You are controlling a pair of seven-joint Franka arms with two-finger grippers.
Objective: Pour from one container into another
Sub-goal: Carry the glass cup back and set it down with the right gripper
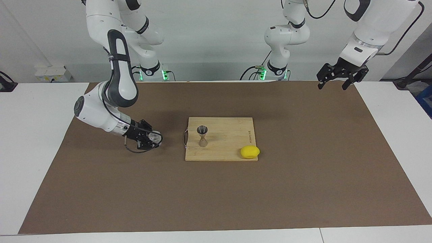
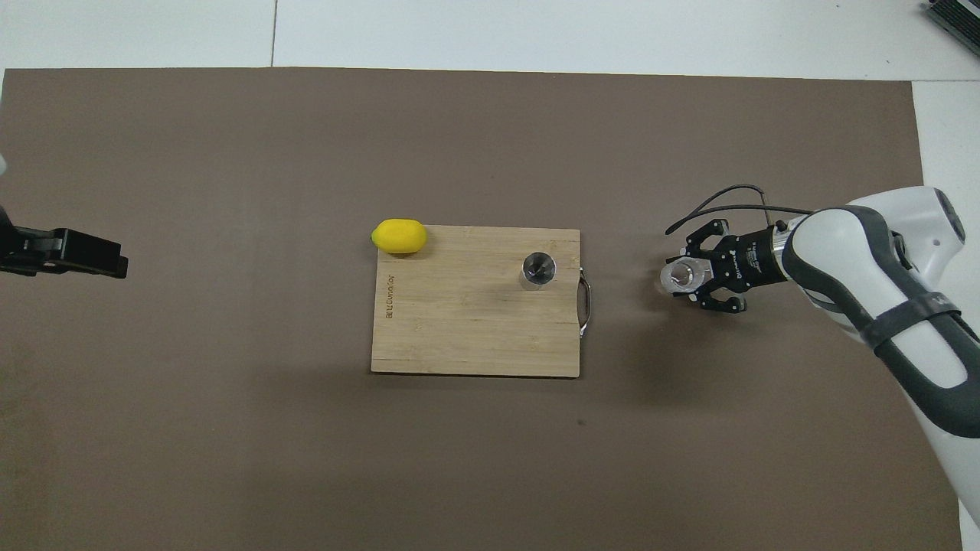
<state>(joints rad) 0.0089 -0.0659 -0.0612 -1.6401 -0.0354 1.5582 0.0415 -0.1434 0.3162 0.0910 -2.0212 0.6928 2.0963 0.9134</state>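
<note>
A: Where is the cutting board [image 1: 221, 139]?

B: Mid-worktop [image 1: 40, 135], on the brown mat [image 1: 303, 168]. The metal jigger [image 1: 202, 135] stands upright on the board, at the end toward the right arm. A lemon [image 1: 250, 152] rests at the board's corner toward the left arm, on the edge farther from the robots.

A: And the right pincer [image 1: 152, 139]?

B: Low over the mat beside the board's handle end, clamped on the clear ribbed cup [image 1: 155, 138].

A: The left pincer [image 1: 332, 83]?

B: Waiting, fingers spread, high above the mat's side edge, well apart from the board.
</note>
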